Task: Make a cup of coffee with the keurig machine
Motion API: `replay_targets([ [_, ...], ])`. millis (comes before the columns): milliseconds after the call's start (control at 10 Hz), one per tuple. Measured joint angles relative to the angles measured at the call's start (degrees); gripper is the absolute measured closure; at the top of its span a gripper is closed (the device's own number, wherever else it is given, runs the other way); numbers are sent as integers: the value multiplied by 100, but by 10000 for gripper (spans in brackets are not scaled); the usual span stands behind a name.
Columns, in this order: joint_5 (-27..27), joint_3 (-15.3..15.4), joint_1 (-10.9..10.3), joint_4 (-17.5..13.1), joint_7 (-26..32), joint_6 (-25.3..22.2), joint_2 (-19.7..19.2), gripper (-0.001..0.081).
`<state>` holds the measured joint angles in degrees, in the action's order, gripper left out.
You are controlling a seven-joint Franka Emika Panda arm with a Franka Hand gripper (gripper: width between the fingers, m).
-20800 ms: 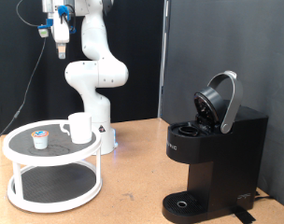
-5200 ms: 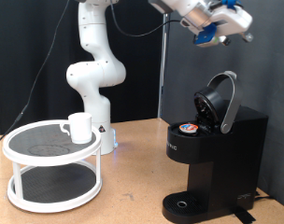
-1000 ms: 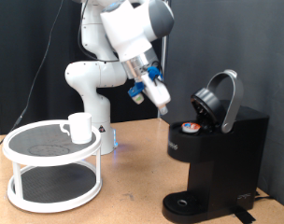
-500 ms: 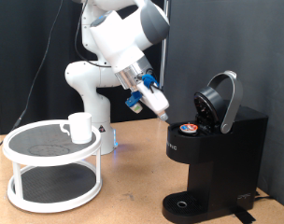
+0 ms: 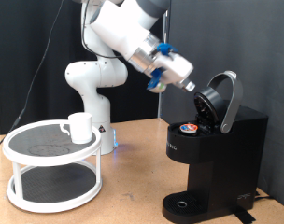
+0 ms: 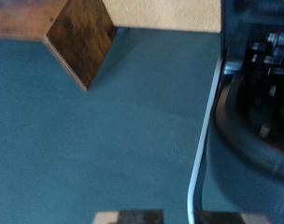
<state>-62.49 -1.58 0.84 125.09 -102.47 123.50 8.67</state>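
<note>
Exterior view: gripper [image 5: 191, 86] hovers beside the raised lid [image 5: 221, 101] of the keurig machine [image 5: 215, 159], a pod [image 5: 188, 128] seated inside; whether its fingers are spread I cannot tell. The cup [image 5: 79, 127] stands on the white round rack [image 5: 52, 168], well apart.

Wrist view: blurred lid edge [image 6: 259, 103] and a brown wooden board; fingertips visible at the bottom.

We are looking at a robotics lab. A white robot arm [image 5: 109, 56] stands on a bare wooden table [image 5: 123, 196] before black curtains [image 5: 30, 56], with cables [image 5: 50, 42] hanging behind it.
</note>
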Motion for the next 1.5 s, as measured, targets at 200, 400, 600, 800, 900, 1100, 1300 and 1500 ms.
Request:
replay_targets([
  [200, 4, 143, -82, -241, -43, -87, 4, 806],
  [400, 70, 324, -162, -458, -243, -130, 8, 806],
  [600, 268, 530, -240, -662, -602, -142, 11, 806],
  [800, 474, 758, -317, -839, -972, -138, 10, 806],
  [900, 593, 868, -353, -915, -1193, -136, 8, 806],
  [1100, 905, 1112, -428, -1028, -1708, -80, 10, 806],
  [1300, 1151, 1342, -475, -1037, -2125, 8, 14, 806],
  [1500, 1373, 1476, -484, -994, -2467, 23, 19, 806],
])
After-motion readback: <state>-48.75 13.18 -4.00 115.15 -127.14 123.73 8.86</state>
